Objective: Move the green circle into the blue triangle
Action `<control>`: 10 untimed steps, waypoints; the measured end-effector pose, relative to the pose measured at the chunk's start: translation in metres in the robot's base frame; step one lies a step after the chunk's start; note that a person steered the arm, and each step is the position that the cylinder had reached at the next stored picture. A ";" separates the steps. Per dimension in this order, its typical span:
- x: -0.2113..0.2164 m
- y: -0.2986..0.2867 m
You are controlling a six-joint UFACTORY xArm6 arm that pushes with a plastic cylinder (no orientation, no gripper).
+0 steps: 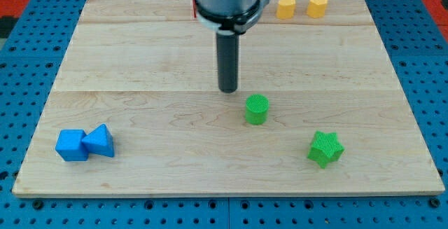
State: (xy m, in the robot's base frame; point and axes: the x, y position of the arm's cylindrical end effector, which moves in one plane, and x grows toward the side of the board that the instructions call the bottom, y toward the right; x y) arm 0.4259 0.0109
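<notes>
Wooden counter (140,47) fills most of the view, light planks on a blue pegboard. No jaws exist on this arm, so nothing can be apart or together; it ends in a dark rod, and my tip (229,90) rests near the middle of the counter. Just beside it, toward the view's bottom right and not touching, stands the green circle (256,109). The blue triangle (99,141) lies well apart at the view's bottom left, touching a blue cube (71,146) on its left. I judge the tip is on the wrong side: it should go round to the right of the circle, then push leftward and slightly down. The path between looks free. A green star (325,148) sits at bottom right, and two yellow blocks (285,7) (317,5) at the top edge, all out of the way
</notes>
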 end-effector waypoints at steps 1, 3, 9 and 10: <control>0.011 0.020; 0.041 0.020; 0.077 0.009; 0.093 0.001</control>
State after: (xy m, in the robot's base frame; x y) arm 0.5190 0.0115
